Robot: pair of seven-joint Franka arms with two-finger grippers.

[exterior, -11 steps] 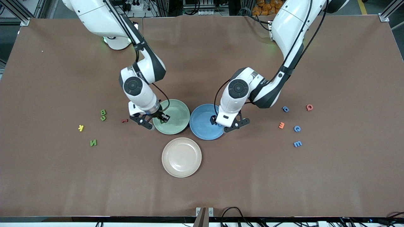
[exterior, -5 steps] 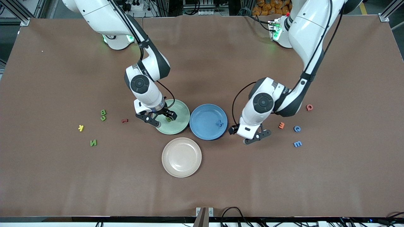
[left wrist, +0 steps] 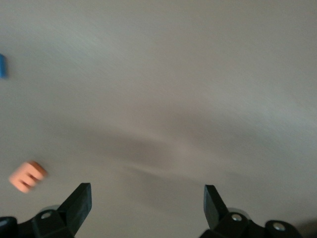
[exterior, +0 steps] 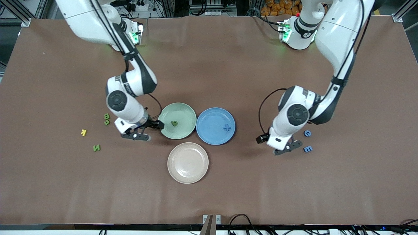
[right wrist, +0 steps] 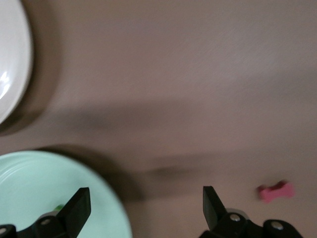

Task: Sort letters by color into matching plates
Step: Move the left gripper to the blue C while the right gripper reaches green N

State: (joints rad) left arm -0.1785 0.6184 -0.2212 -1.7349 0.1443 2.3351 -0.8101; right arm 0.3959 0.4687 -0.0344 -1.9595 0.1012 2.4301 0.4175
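One green letter (exterior: 174, 123) lies in the mint green plate (exterior: 183, 112). A blue letter (exterior: 228, 127) lies in the blue plate (exterior: 210, 120). My right gripper (exterior: 145, 131) hangs open and empty over the table at the green plate's rim (right wrist: 44, 183), with a small red letter (right wrist: 276, 191) close by. Green letters (exterior: 106, 116) (exterior: 96, 148) and a yellow one (exterior: 84, 132) lie toward the right arm's end. My left gripper (exterior: 286, 147) is open and empty over bare table beside a blue C (exterior: 307, 133), a blue M (exterior: 308, 149) and an orange letter (left wrist: 27, 176).
A beige plate (exterior: 187, 162) sits nearer the front camera than the two coloured plates, which touch side by side at mid-table. The right wrist view catches the beige plate's edge (right wrist: 10, 74). A sliver of a blue letter (left wrist: 2, 66) shows in the left wrist view.
The right gripper opened, left the green letter in the green plate and swung toward its own end. The left gripper left the blue plate and travelled to the loose blue letters.
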